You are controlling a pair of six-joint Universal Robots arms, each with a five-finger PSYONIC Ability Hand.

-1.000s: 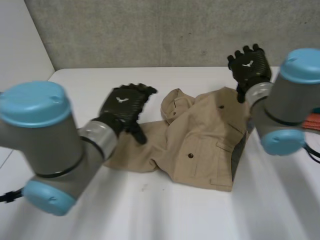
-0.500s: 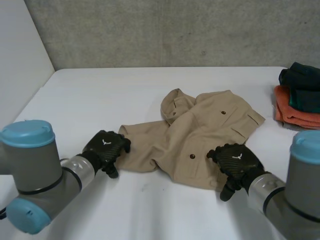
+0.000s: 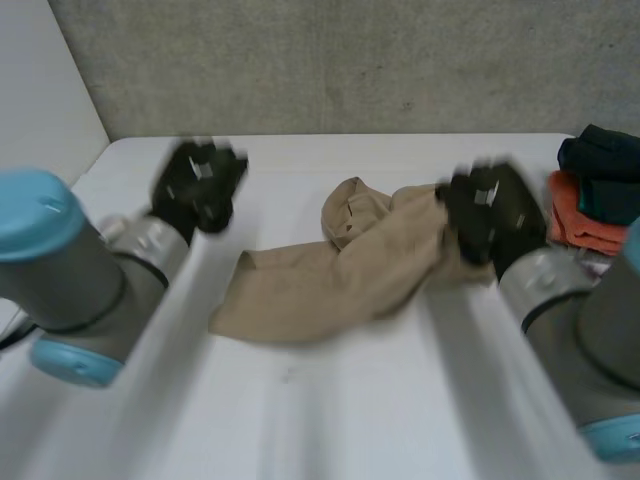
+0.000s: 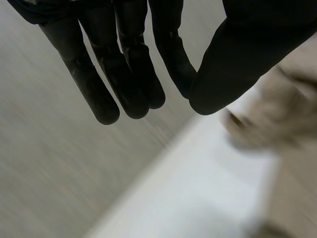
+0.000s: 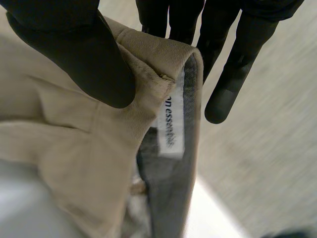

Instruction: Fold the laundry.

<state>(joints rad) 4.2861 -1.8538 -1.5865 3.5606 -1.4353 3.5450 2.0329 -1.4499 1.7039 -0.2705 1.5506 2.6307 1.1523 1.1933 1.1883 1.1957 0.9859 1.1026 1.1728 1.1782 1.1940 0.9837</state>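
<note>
Now | right hand [image 5: 69,49] pinching beige garment [image 5: 74,148] edge | left hand [image 4: 129,64] straight-fingered

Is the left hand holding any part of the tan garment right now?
No: the left wrist view shows the left hand with straight fingers and nothing between them, clear of the tan garment.

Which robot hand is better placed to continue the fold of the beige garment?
The right. The right robot hand pinches the waistband of the beige garment between thumb and fingers; the left robot hand is open, holds nothing, and is off the cloth.
</note>
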